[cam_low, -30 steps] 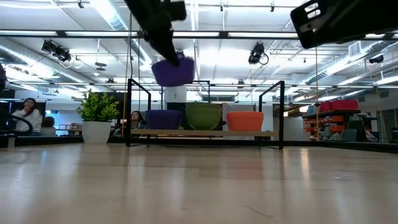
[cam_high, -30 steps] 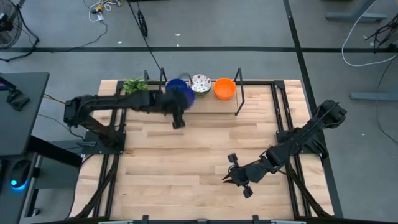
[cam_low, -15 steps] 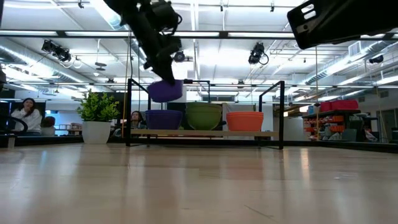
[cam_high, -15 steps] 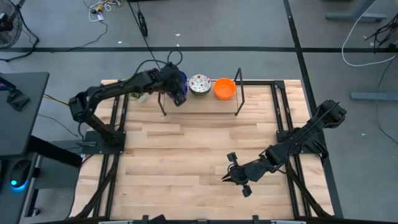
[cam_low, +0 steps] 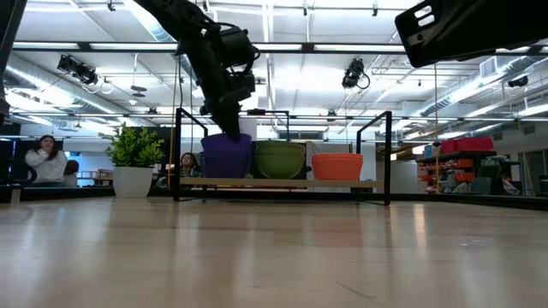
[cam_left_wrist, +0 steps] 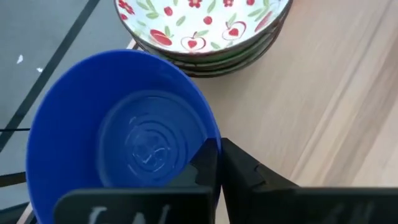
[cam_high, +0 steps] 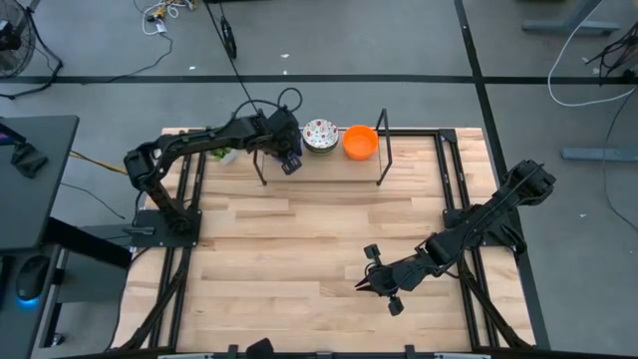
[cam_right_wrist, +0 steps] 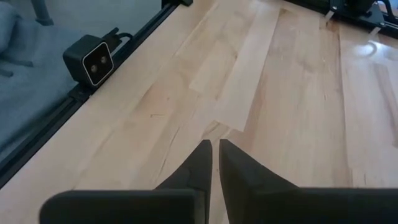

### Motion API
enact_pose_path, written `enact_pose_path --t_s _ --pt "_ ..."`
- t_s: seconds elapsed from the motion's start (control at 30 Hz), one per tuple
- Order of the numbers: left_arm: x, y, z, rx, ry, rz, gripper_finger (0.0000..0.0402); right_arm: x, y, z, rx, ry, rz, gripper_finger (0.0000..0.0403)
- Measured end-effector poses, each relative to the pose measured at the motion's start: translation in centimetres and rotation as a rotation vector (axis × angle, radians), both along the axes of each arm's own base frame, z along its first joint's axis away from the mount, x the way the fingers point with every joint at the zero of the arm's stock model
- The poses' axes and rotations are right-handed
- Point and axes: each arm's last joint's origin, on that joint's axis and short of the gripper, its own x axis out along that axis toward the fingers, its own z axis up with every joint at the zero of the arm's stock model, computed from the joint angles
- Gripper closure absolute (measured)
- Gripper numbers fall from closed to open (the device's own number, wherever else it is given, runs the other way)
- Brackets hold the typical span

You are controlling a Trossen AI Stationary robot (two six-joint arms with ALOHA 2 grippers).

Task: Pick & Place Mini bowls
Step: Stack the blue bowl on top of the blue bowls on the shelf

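My left gripper [cam_high: 289, 155] reaches to the table's far edge and is shut on a solid blue mini bowl [cam_left_wrist: 118, 140]. In the low view that blue bowl [cam_low: 227, 154] sits low at the left end of the rack's shelf [cam_low: 282, 182], seemingly nested on other blue bowls. Beside it stand a stack of white red-patterned bowls [cam_left_wrist: 199, 28] and an orange bowl [cam_high: 360, 142]. My right gripper [cam_high: 374, 284] waits, shut, low over the table's near right part. My left gripper pinches the blue bowl's rim [cam_left_wrist: 214, 144], one finger [cam_left_wrist: 200, 167] inside the bowl and the other [cam_left_wrist: 252, 177] outside its wall. The fingers come from above, pointing down. The bowl is upright, its opening up, down at the shelf on the blue stack.
A small green potted plant [cam_low: 134, 158] stands left of the rack at the far edge. The rack's black posts [cam_high: 382, 150] rise beside the bowls. Bare wooden table [cam_high: 299, 249] lies between the two arms. People show in the room beyond [cam_low: 43, 154].
My left gripper has carried the blue bowl toward the table's far edge and down, from above the rack's front to the blue stack at the shelf's left end, still shut on it. The right arm has kept still.
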Motion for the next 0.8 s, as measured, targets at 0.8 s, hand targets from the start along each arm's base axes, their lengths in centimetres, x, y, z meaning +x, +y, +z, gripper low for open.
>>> enact_pose_path --t_s 0.8 --pt "-0.12 0.0 -0.1 0.005 0.019 0.016 0.0323 0.0 0.0 0.0 -0.001 0.0 0.001 0.0371"
